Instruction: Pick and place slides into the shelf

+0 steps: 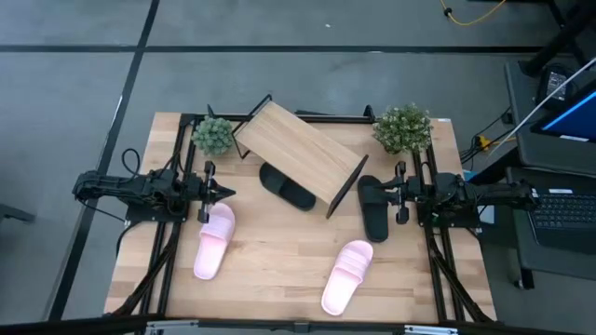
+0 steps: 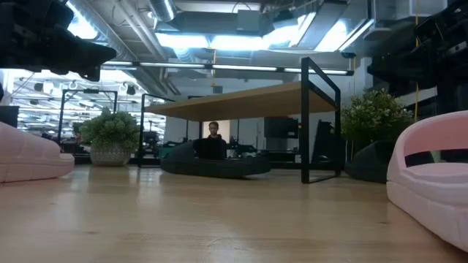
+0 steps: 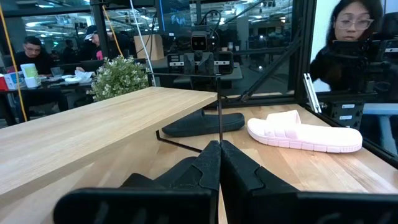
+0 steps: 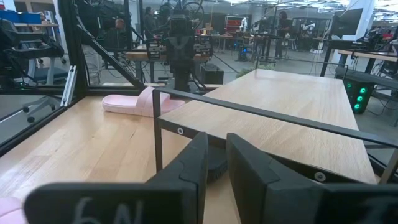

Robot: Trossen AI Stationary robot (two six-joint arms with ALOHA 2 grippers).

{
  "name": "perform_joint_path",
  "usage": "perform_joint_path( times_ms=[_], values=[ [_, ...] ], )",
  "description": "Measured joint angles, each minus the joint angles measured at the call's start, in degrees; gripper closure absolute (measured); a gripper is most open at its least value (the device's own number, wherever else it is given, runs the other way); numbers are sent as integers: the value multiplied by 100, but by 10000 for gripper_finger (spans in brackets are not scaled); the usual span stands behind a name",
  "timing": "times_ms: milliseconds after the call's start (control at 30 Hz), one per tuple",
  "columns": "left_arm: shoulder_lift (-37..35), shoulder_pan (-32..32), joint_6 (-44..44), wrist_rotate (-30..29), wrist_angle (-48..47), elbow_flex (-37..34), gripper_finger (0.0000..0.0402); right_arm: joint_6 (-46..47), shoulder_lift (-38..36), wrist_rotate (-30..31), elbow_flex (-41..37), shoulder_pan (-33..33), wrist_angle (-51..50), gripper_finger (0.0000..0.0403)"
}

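High view: shelf [image 1: 300,152] seen standing skewed at the back middle of the table [image 1: 279,270], board bare, no slide on it yet. One black slide [image 1: 287,187] lay partly tucked under the shelf's front edge; second black slide [image 1: 374,207] lay just off the shelf's right end, close by the right gripper [image 1: 393,191]. Left pink slide [image 1: 214,240] lay toe-out just in front of the left gripper [image 1: 226,194], near but apart from the tips; right pink slide [image 1: 347,275] lay toward the front edge, well apart from both grippers. Two potted plants [image 1: 213,135] flanked the shelf at the back corners. Both arms held raised at the table's sides, pointing inward toward the shelf, judged a ready pose before any pick. Left wrist view: left fingers [image 3: 199,171] pressed together tip to tip, nothing between them; black slide [image 3: 204,123] and pink slide [image 3: 303,131] lay ahead on the table, shelf board [image 3: 93,134] beside. Right wrist view: right fingers [image 4: 249,171] nearly together with a thin gap, nothing gripped; shelf frame rail [image 4: 249,109] crossed directly ahead, far pink slide [image 4: 134,102] beyond it. Low view: shelf board [image 2: 241,101] tilted on its black frame, black slide [image 2: 212,164] beneath, pink slide [image 2: 431,179] close to the lens. Task judged not yet begun: all four slides on the table. Skewed shelf judged likely to demand an angled approach.
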Motion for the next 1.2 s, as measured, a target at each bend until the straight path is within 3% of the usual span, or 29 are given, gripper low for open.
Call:
perform_joint_path(
  times_ms=[1200],
  values=[
    [-2,0,0,0,2,0,401,-2,-2,-2,0,0,0,340]
  ],
)
